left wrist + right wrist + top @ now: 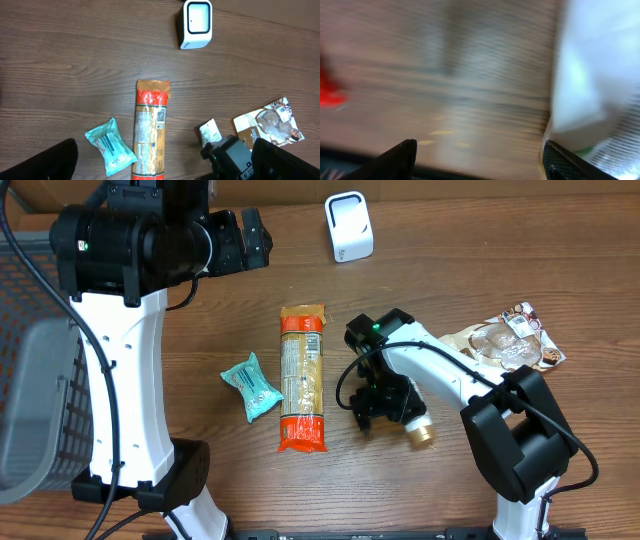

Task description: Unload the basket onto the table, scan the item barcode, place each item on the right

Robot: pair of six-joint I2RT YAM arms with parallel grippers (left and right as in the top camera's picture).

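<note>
A white barcode scanner [348,227] [196,23] stands at the back of the wooden table. On the table lie a long orange pasta pack [302,377] [150,132], a teal wipes pack [250,387] [110,146], a brown snack bag [512,346] [267,126] and a small white packet [210,132]. My right gripper [373,406] [480,160] is low over the table right of the pasta pack, open, with bare wood between its fingers. A blurred white item [585,70] sits against its right finger. My left gripper [252,238] [170,165] hangs high and open.
A grey mesh basket [30,380] stands at the table's left edge. The right arm's links [450,370] stretch over the table between the pasta pack and the snack bag. The right wrist view is motion-blurred.
</note>
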